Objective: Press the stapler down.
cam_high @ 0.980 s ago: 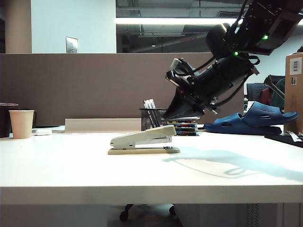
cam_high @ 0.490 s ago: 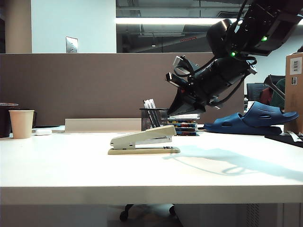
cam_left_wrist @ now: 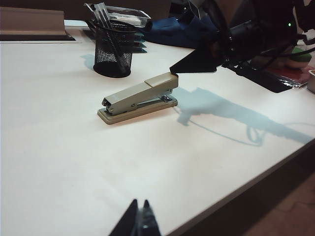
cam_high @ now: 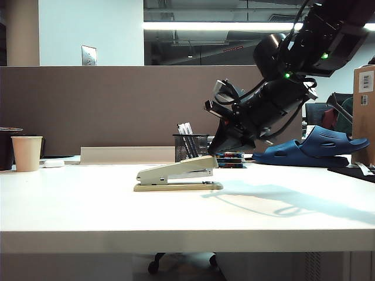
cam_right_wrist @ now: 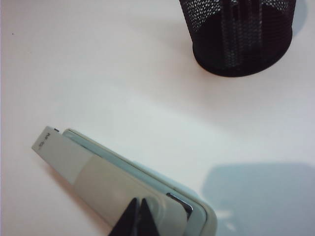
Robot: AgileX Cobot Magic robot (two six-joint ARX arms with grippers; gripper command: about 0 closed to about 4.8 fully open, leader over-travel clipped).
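The beige stapler (cam_high: 177,173) lies on the white table (cam_high: 117,211), its top arm raised at the front end; it also shows in the left wrist view (cam_left_wrist: 139,97) and the right wrist view (cam_right_wrist: 123,182). My right gripper (cam_high: 212,153) (cam_right_wrist: 137,200) is shut, and its black tips (cam_left_wrist: 172,70) hang just over the raised front end of the stapler's top arm; contact cannot be told. My left gripper (cam_left_wrist: 140,202) is shut on nothing, low over the table's near part, well away from the stapler. It is out of the exterior view.
A black mesh pen cup (cam_high: 189,147) (cam_left_wrist: 114,51) (cam_right_wrist: 239,37) stands just behind the stapler. A paper cup (cam_high: 27,153) and a small white oblong (cam_high: 53,163) sit at the far left. Blue slippers (cam_high: 316,148) and a cardboard box (cam_high: 364,111) are at the right.
The right arm has moved only slightly, its shut tips staying close to the stapler's front end. The stapler has not moved.
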